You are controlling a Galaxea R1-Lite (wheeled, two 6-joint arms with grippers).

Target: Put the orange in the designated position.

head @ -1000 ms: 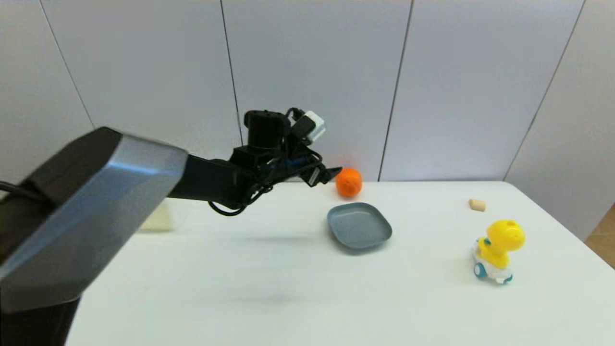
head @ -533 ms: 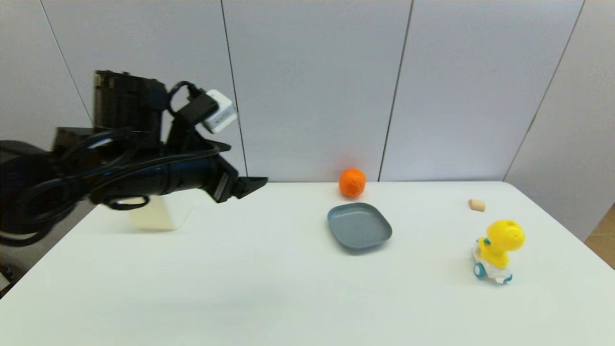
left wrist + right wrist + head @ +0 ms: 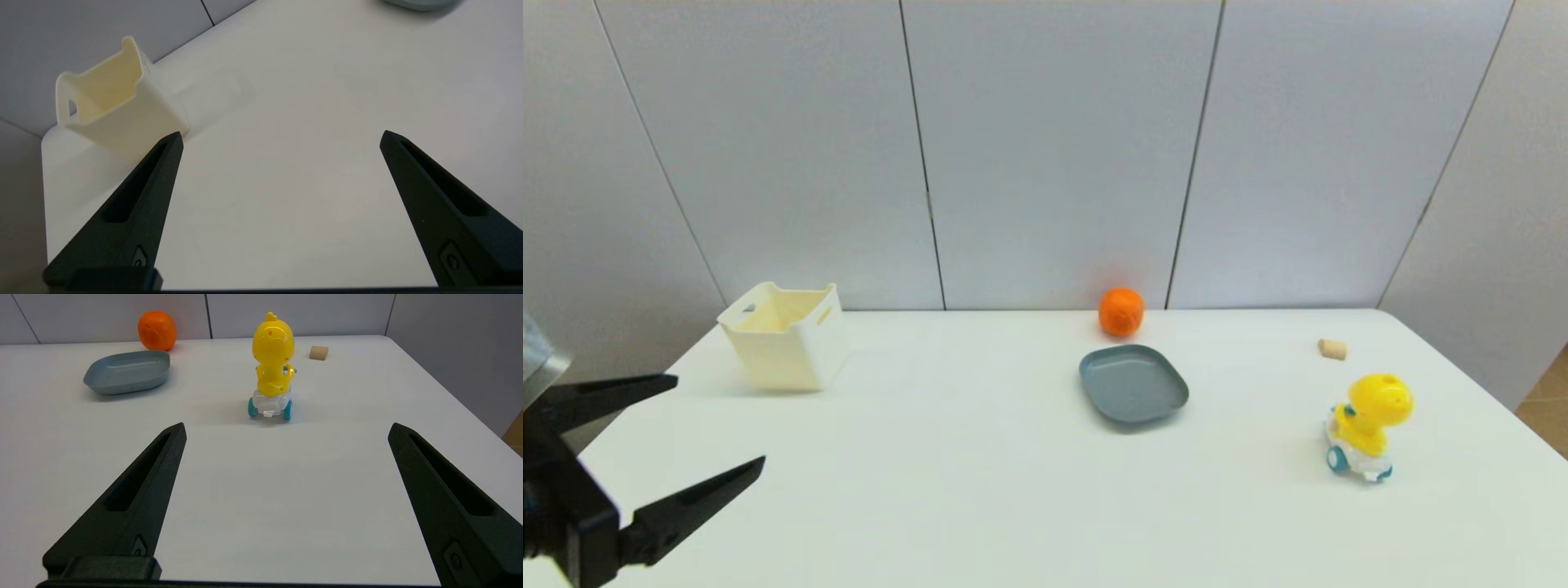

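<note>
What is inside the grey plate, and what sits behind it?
The plate holds nothing. Behind it, close to the wall, the orange rests on the table, apart from the plate's rim. Nothing there is covered.

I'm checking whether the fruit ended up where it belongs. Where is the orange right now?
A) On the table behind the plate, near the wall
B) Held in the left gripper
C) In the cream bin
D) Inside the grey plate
A: the orange sits on the table beyond the empty grey plate, while the left gripper is open, far off at the near left.
</note>
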